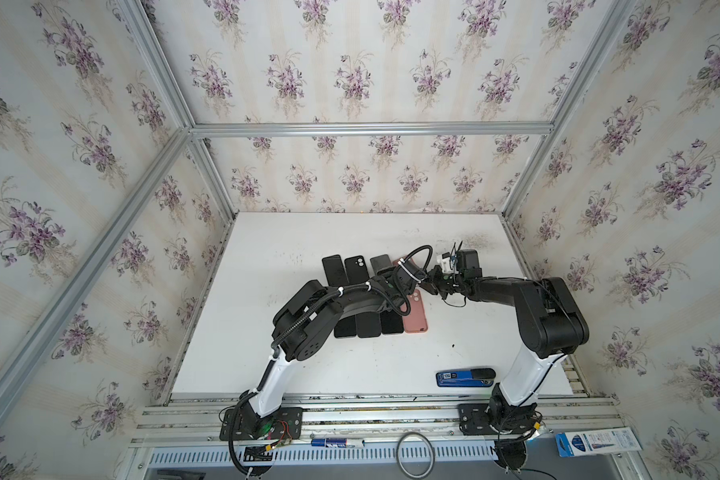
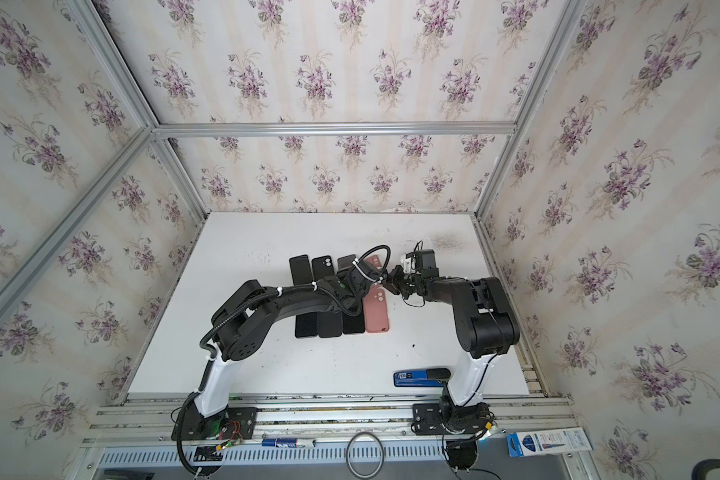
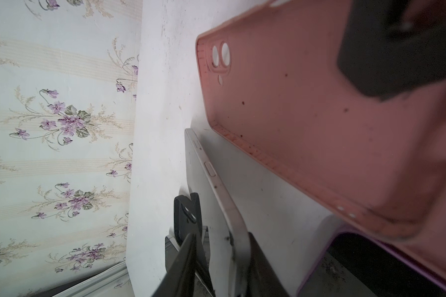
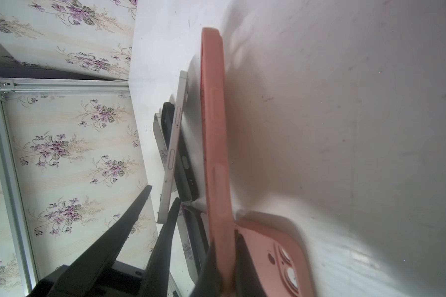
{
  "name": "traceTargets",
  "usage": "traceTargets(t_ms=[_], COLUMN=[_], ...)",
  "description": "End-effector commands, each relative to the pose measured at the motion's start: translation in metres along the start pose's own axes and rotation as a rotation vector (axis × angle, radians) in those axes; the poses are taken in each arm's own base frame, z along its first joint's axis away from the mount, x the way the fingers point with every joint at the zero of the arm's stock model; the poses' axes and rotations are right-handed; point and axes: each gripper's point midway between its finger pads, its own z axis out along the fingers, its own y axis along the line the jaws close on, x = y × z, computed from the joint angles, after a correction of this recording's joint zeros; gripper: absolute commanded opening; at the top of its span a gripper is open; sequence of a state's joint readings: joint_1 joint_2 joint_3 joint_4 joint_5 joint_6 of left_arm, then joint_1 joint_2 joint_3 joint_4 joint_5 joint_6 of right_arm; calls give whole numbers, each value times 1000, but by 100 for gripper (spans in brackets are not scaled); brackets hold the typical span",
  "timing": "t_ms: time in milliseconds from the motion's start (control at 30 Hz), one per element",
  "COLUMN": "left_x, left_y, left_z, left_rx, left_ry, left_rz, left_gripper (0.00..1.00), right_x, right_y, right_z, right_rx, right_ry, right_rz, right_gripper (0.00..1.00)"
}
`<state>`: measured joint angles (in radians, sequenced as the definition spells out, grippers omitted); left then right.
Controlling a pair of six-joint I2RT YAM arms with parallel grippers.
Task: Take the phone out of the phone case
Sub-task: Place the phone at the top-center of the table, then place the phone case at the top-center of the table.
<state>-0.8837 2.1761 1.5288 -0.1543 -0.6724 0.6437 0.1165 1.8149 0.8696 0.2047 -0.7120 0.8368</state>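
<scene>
My right gripper [image 4: 227, 257] [image 1: 427, 286] is shut on one long rim of the pink phone case [image 4: 214, 115] [image 3: 307, 115], which it holds on edge above the table. The case's inside is empty, and light shows through its camera holes. The silver phone [image 3: 206, 200] [image 4: 174, 133] [image 1: 380, 264] stands on edge outside the case, between the fingers of my left gripper [image 3: 222, 239] [image 4: 161, 196]. Those jaws are open: the phone leans on one finger [image 3: 263, 262], with a gap to the other finger [image 4: 139, 205].
Dark phones and cases lie in two rows on the white table [image 1: 287, 249], such as a black case [image 1: 355, 268] at the far left. A second pink case [image 1: 415, 316] [image 4: 273, 246] lies below my grippers. A blue and black item [image 1: 460, 377] lies near the front edge. Wallpapered walls enclose the table.
</scene>
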Motion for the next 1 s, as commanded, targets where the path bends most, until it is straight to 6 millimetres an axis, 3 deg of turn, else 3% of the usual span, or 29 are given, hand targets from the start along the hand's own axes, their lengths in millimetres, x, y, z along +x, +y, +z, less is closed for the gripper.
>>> traceTargets(t_ms=[0,133,433,633,767,867,967], left_x=[-4,-2,2,0,2,2,4], left_y=[-2,-7,-4,11,17,35,72], left_z=[3,5,6,-4,-5,-18,-44], left_rx=[1,13,1,-22,-33,-59,-64], left_ry=[-11,-8,6,-5,6,-3,-55], left_rz=[6,-1,-20,-67,-86,-162,-351], left_gripper=[34,45,80,96,99,99,99], right_x=[-4,-5,-11,-15,-16,-18,-19], right_y=[15,10,9,5,3,2,-2], right_z=[0,2,6,10,13,14,16], right_rx=[-50,-38,-40,-31,-35,-36,-28], right_ry=[1,4,-6,-7,-8,-15,-26], right_rz=[-44,-44,-32,-27,-17,-13,-5], right_gripper=[0,0,0,0,0,0,0])
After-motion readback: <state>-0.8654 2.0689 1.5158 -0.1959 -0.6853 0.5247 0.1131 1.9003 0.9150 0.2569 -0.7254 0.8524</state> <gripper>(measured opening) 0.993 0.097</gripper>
